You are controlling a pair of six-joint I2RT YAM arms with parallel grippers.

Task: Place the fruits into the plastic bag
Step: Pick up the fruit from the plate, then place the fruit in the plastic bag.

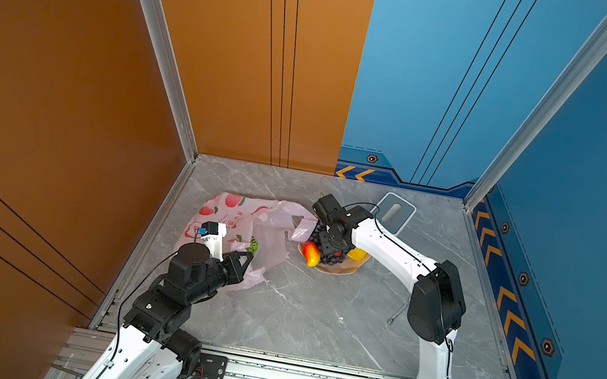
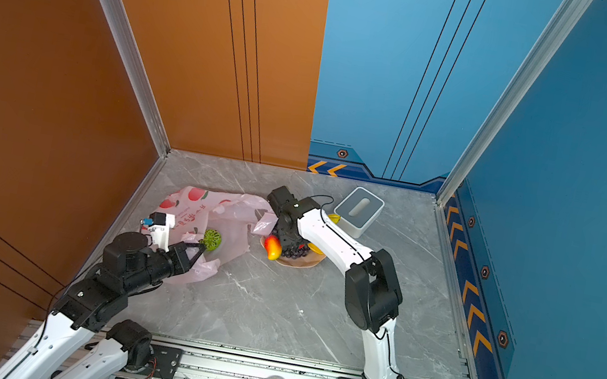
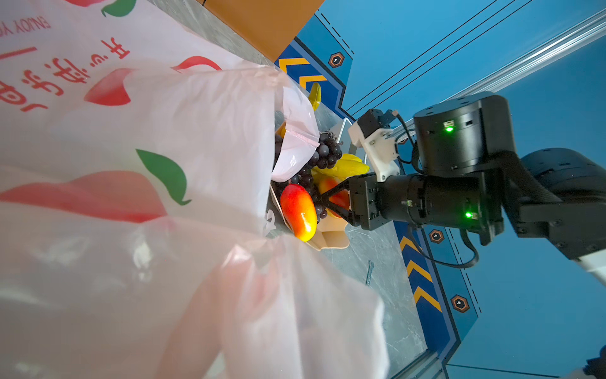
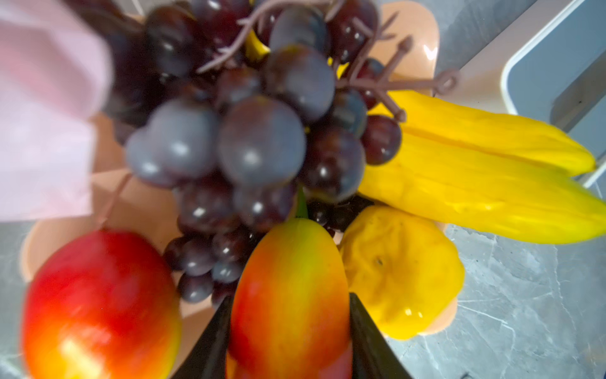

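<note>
Plastic bag [image 1: 246, 214] lies slack at 9 o'clock of the beige plate [image 1: 342, 268]; left gripper [image 1: 244, 262] is pinched shut on its edge. Right gripper [image 4: 290, 297] clamps the glossy papaya [image 4: 288, 262] on the plate. Risks: papaya squirts free, or the touching grape bunch [image 4: 255, 137] gets dragged off.

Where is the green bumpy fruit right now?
In both top views the green fruit lies among the folds of the bag, beside the left gripper, apart from the plate.
</note>
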